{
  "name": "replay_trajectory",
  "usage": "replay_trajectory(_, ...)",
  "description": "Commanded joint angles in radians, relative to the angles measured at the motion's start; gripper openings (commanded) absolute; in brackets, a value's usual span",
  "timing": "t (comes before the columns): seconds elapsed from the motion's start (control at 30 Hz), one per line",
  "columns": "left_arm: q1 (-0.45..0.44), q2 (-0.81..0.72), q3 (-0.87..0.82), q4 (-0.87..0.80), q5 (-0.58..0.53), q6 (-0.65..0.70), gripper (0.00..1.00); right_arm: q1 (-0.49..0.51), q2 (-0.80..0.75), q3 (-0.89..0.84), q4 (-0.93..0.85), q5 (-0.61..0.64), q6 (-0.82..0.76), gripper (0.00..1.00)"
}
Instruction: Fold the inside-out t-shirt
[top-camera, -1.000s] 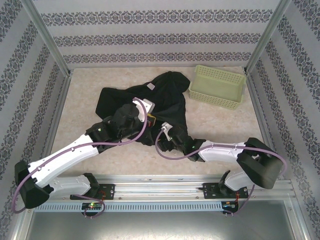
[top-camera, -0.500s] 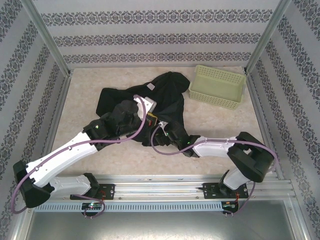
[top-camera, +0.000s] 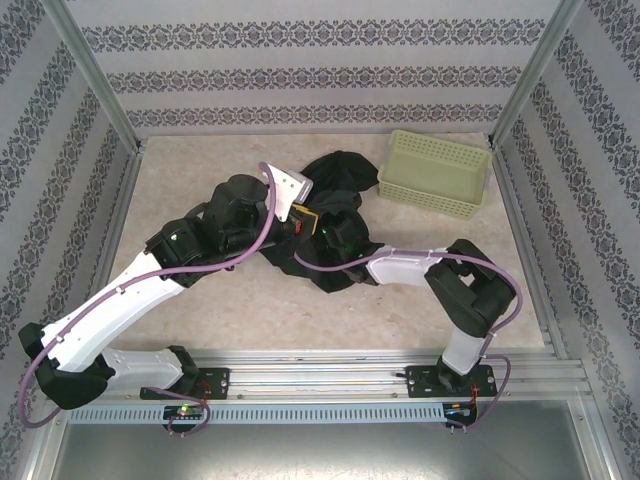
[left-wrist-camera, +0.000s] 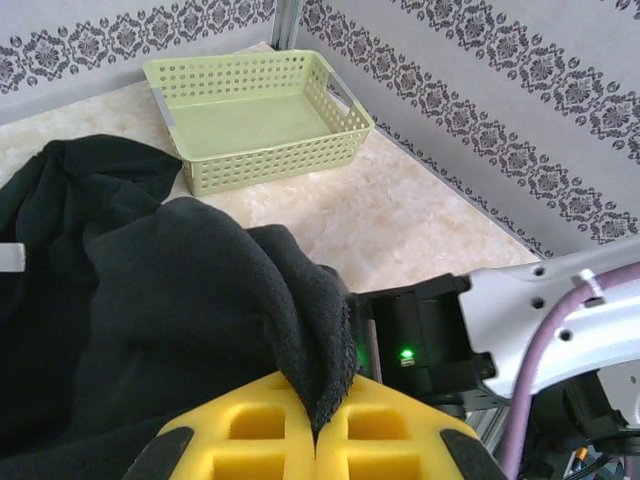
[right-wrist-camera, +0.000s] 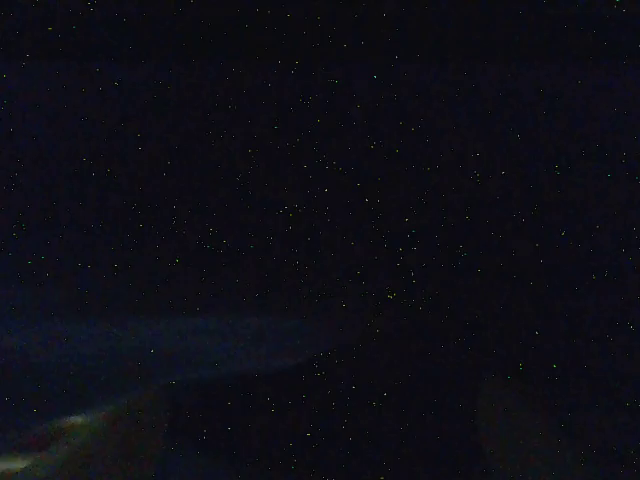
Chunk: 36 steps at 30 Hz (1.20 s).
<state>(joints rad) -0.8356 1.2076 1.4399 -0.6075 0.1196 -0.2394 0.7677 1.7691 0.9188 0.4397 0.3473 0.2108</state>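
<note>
The black inside-out t-shirt (top-camera: 345, 172) lies bunched up in the middle of the table, just left of the basket. My left gripper (top-camera: 304, 216) is shut on a fold of it; in the left wrist view the dark fabric (left-wrist-camera: 150, 320) is pinched between the yellow fingers (left-wrist-camera: 250, 440) of that gripper (left-wrist-camera: 318, 425). A bit of white tag (left-wrist-camera: 8, 257) shows at the left edge. My right gripper (top-camera: 335, 235) sits right against the left one, buried in the cloth. Its wrist view is almost black, so its jaws are hidden.
A pale green perforated basket (top-camera: 436, 172) stands at the back right, close to the shirt, and also appears ahead in the left wrist view (left-wrist-camera: 255, 120). The right arm's white link (left-wrist-camera: 545, 305) crosses near the left gripper. Patterned walls enclose the table.
Both arms have reached farther back and toward each other. The shirt, spread wider a second ago, is now gathered into a smaller heap, and the right gripper has gone under the cloth.
</note>
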Motion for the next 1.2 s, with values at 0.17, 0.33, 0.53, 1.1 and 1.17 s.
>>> replay_trajectory(0.17, 0.007, 0.012, 0.106, 0.019, 0.015, -0.001, 0.0, 0.014, 0.129, 0.142, -0.164, -0.027, 0.146, 0.8)
replay_trajectory(0.33, 0.006, 0.041, 0.13, 0.018, 0.019, -0.011, 0.0, 0.031, 0.157, 0.202, -0.27, -0.019, 0.157, 0.8)
replay_trajectory(0.53, 0.007, 0.012, 0.103, 0.048, 0.01, -0.015, 0.0, -0.055, 0.16, 0.235, -0.333, -0.149, 0.262, 0.81)
replay_trajectory(1.1, 0.056, -0.082, 0.009, 0.049, -0.035, 0.012, 0.03, -0.081, 0.098, 0.086, -0.2, -0.282, 0.268, 0.86)
replay_trajectory(1.17, 0.056, -0.07, 0.035, 0.06, 0.024, -0.006, 0.02, -0.074, 0.131, 0.148, -0.267, -0.258, 0.275, 0.86)
